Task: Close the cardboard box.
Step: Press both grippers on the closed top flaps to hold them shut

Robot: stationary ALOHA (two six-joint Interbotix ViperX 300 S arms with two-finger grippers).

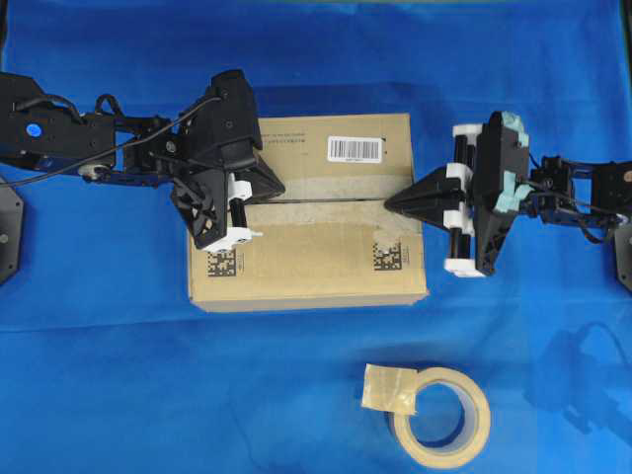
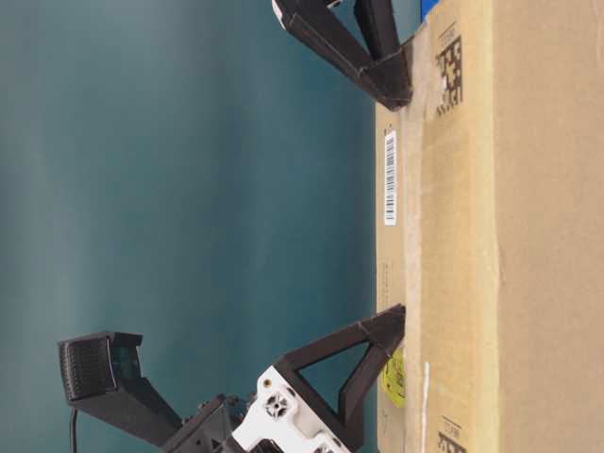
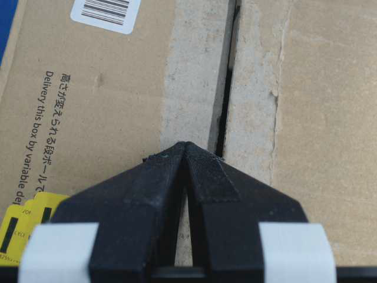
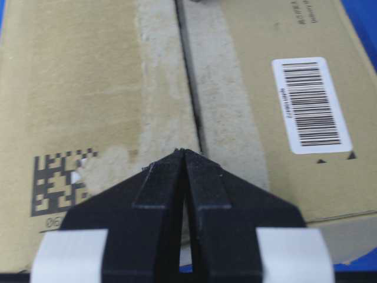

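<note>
The left arm hides the box's left end overhead. The yellow sticker is cut off; its print is illegible.

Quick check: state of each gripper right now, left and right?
Left gripper: closed, empty, tips at the seam on the cardboard box.
Right gripper: closed, empty, tips at the box's seam.

A blue-covered table carries the cardboard box and a tape roll.
</note>
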